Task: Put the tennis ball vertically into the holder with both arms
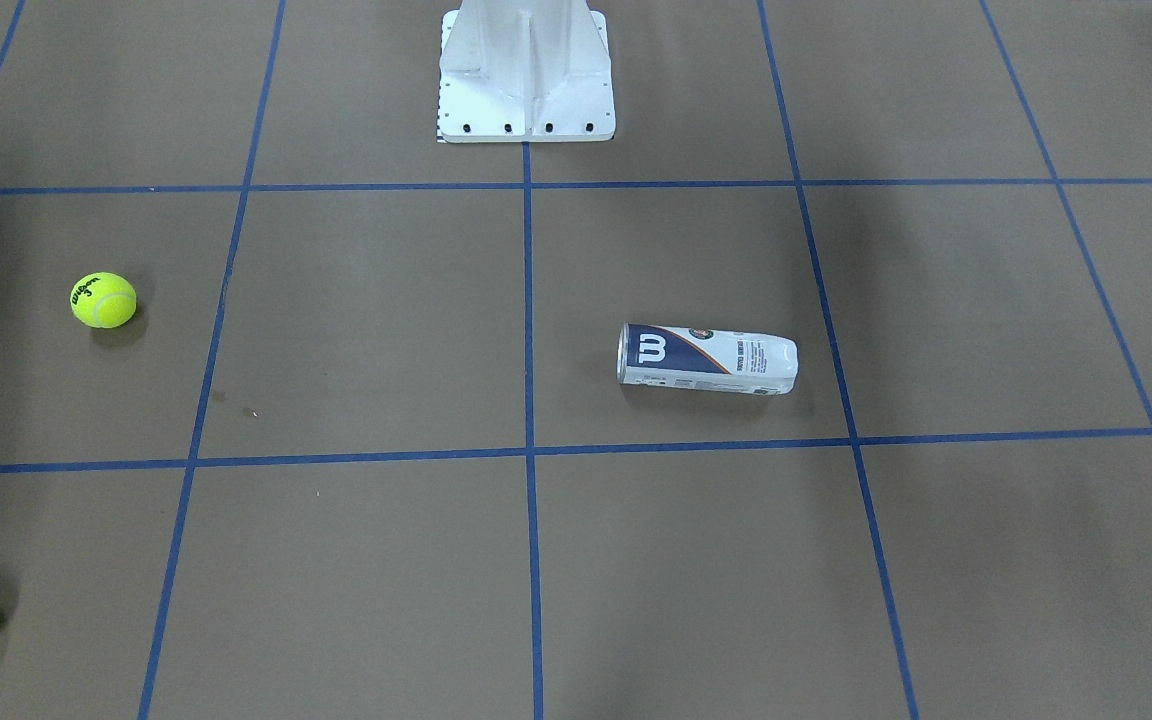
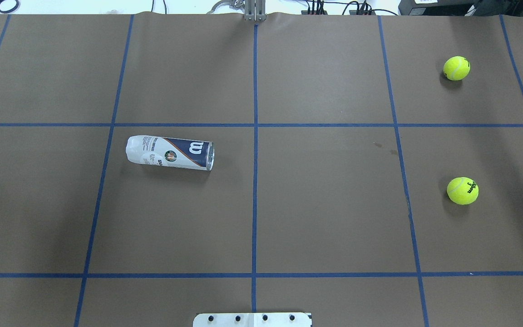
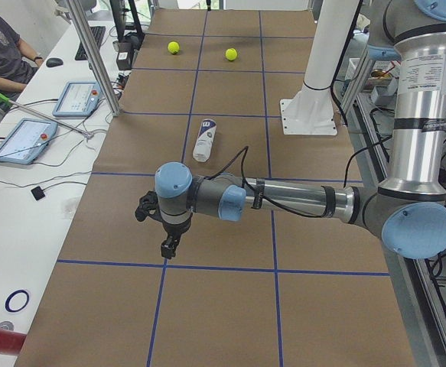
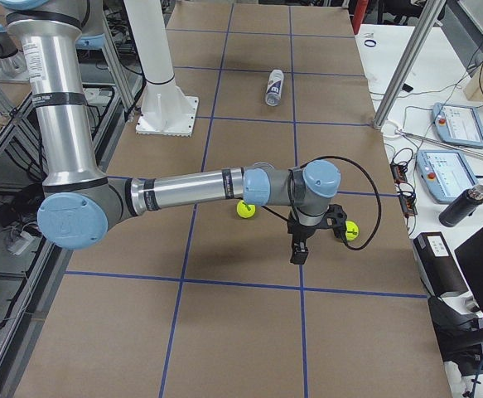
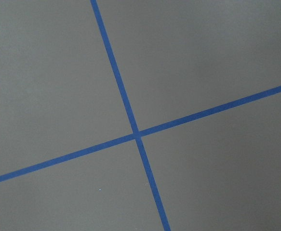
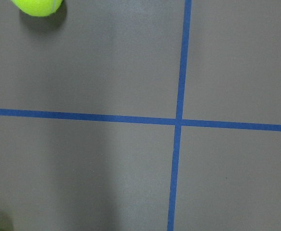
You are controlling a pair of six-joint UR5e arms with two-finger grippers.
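Can [image 2: 170, 153] is laid on its side left of centre, white "W" on navy at the rim end, rim turned to the centre line. White base [image 2: 252, 319] is seen mid-edge. At right, far ball [image 2: 456, 68]; near ball [image 2: 462, 190] is printed "Wilson 3". Left claw [image 3: 167, 246], right claw [image 4: 297, 253]: both open.

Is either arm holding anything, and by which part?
Nothing is held: the can, near ball and far ball lie on the table, clear of left arm and right arm.
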